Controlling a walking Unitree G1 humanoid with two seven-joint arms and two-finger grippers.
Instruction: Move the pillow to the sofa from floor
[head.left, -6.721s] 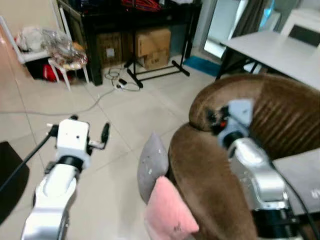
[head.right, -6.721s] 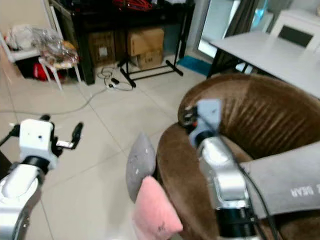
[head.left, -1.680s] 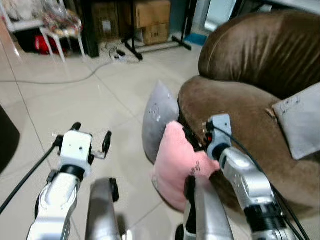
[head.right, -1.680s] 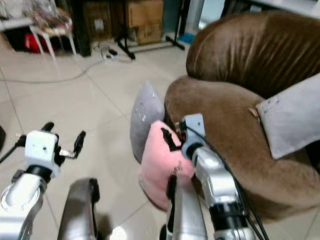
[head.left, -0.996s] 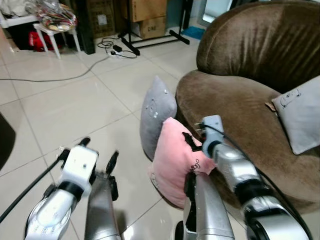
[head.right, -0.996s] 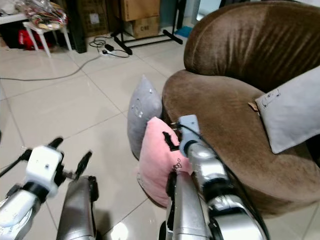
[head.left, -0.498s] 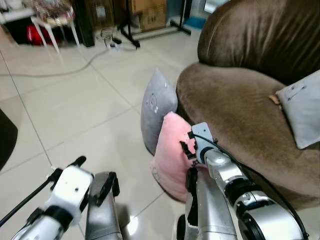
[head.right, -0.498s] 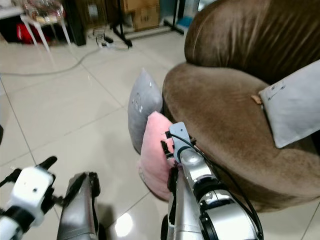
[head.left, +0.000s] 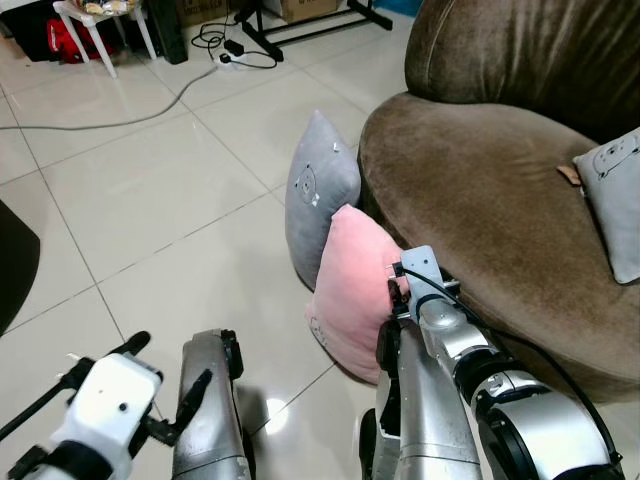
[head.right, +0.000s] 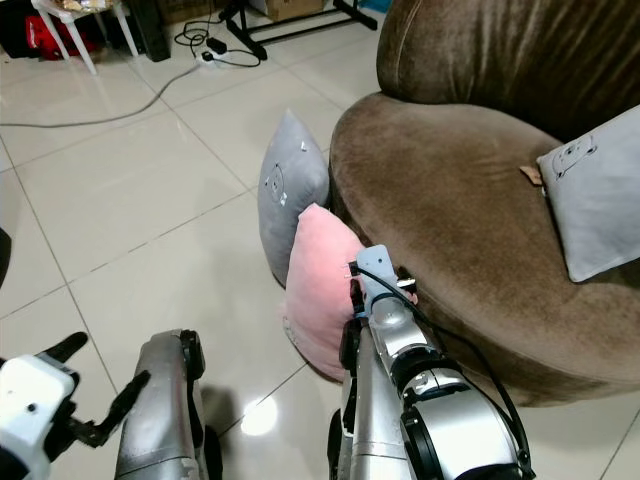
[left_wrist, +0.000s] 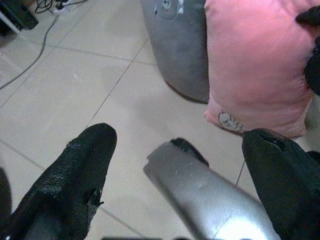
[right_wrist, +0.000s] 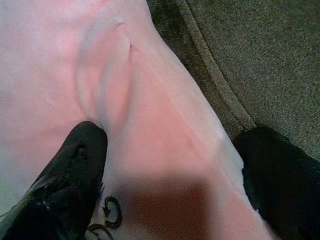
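Left eye view: the pink pillow (head.left: 352, 290) was seen standing on the tiled floor (head.left: 150, 200), leaned against the front edge of the brown sofa (head.left: 480, 190), with a grey pillow (head.left: 318, 195) just behind it. The right gripper (head.left: 396, 290) was pressed into the pink pillow's sofa-side edge.

Right eye view: a grey cushion (head.right: 598, 205) was noted on the sofa seat.

Left wrist view: the left gripper (left_wrist: 180, 175) was held spread wide, empty, low over the floor.

Right wrist view: the fingers (right_wrist: 75, 170) were set apart astride the pink fabric, one dented into it, not yet pinched together. Risk judged: soft cloth could slip from a shallow bite.
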